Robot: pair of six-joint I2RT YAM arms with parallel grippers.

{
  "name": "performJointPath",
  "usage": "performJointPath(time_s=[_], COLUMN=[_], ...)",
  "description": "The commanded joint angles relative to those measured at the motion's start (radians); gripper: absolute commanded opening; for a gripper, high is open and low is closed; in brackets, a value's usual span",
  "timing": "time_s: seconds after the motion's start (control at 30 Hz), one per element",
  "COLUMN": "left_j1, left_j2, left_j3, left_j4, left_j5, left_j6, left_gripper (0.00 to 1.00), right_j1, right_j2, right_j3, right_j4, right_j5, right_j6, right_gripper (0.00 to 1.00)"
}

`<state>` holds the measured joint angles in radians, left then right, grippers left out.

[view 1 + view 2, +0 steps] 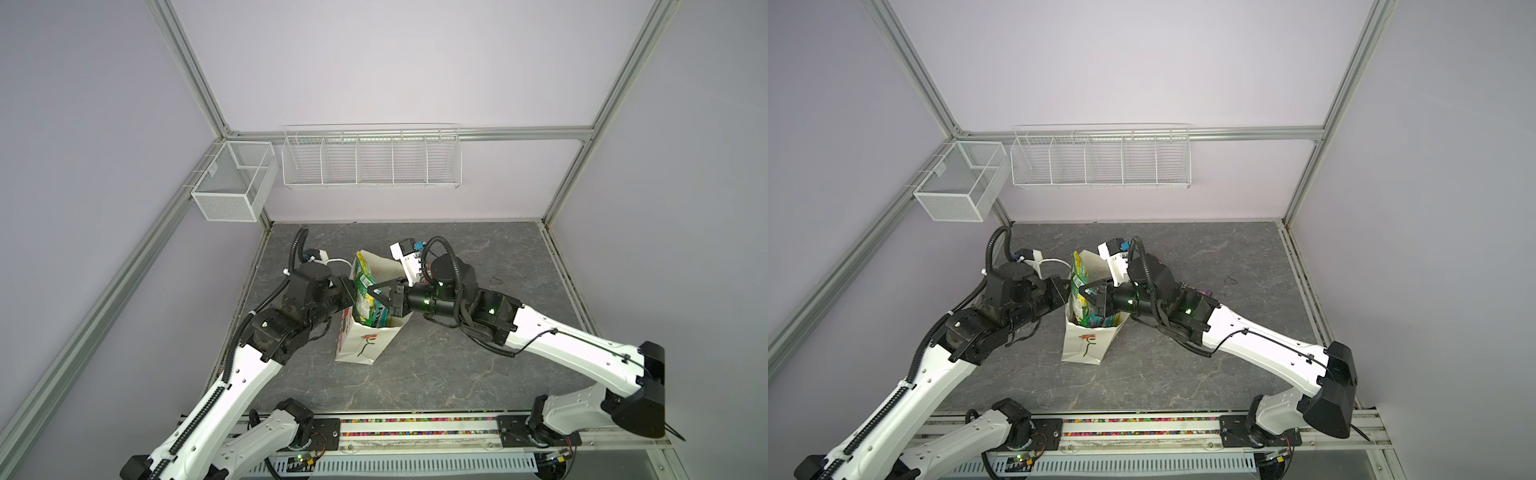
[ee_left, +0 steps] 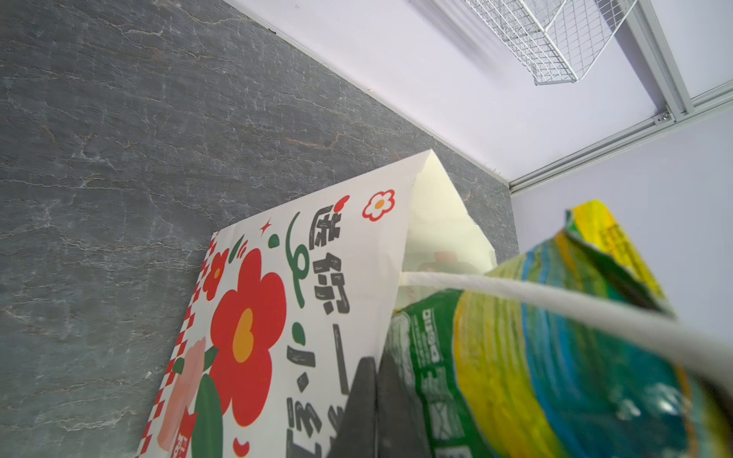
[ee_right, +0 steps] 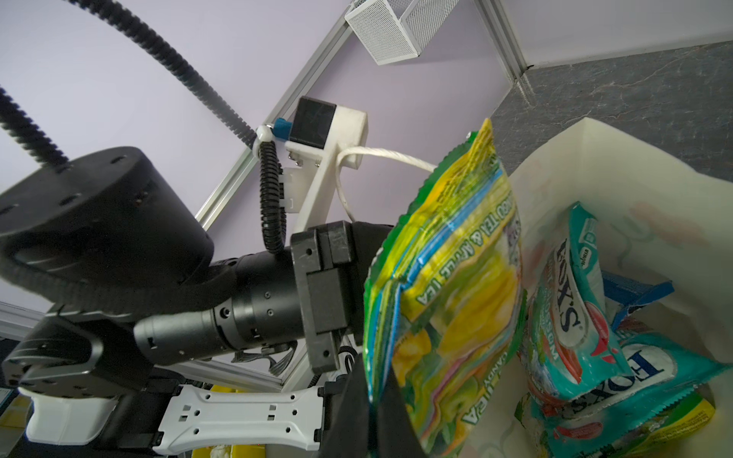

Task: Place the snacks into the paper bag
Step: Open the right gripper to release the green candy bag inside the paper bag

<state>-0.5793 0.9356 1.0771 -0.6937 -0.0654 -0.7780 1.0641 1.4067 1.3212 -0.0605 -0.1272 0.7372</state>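
Observation:
The white paper bag (image 1: 365, 345) (image 1: 1086, 345) with the red flower stands open in the middle of the table. My left gripper (image 1: 349, 291) (image 2: 375, 396) is shut on its left rim, one finger outside and one inside. Over the bag's mouth a green snack packet (image 1: 363, 286) (image 3: 456, 297) hangs upright, its lower part inside the bag, with my right gripper (image 1: 376, 291) (image 3: 375, 400) shut on its edge. Inside the bag lie two teal FOX'S packets (image 3: 571, 317) (image 3: 642, 376) and a blue bar wrapper (image 3: 634, 293). A white cord handle (image 2: 555, 307) runs across the green packet.
A white wire basket (image 1: 370, 158) hangs on the back wall and a white mesh box (image 1: 232, 183) on the left wall. A small purple thing (image 1: 1203, 291) peeks out on the grey table behind my right arm. Both arms crowd the bag.

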Motion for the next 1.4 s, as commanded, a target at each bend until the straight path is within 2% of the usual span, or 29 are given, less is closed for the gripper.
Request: performJointPath(time_s=[0.0, 0.23, 0.5, 1.03, 1.37], left_j1=[-0.007, -0.007, -0.007, -0.007, -0.007], left_j2=[-0.023, -0.024, -0.023, -0.019, -0.017], left_j3=[-0.002, -0.003, 0.006, 0.030, 0.033], left_j4=[0.023, 0.022, 0.017, -0.003, -0.014], left_j5=[-0.010, -0.011, -0.018, -0.038, -0.052], left_j6=[-0.012, -0.013, -0.009, 0.006, 0.013], left_gripper=[0.00, 0.00, 0.00, 0.00, 0.00], right_j1=[0.013, 0.015, 0.015, 0.015, 0.012], right_j2=[0.002, 0.000, -0.008, -0.069, -0.136], right_j3=[0.000, 0.004, 0.019, 0.026, 0.024], right_j4=[0.068, 0.067, 0.033, -0.046, -0.140], right_j5=[-0.003, 0.001, 0.016, 0.096, 0.205], right_j6=[0.016, 0.015, -0.003, -0.064, -0.123], right_gripper=[0.07, 0.09, 0.30, 0.38, 0.57])
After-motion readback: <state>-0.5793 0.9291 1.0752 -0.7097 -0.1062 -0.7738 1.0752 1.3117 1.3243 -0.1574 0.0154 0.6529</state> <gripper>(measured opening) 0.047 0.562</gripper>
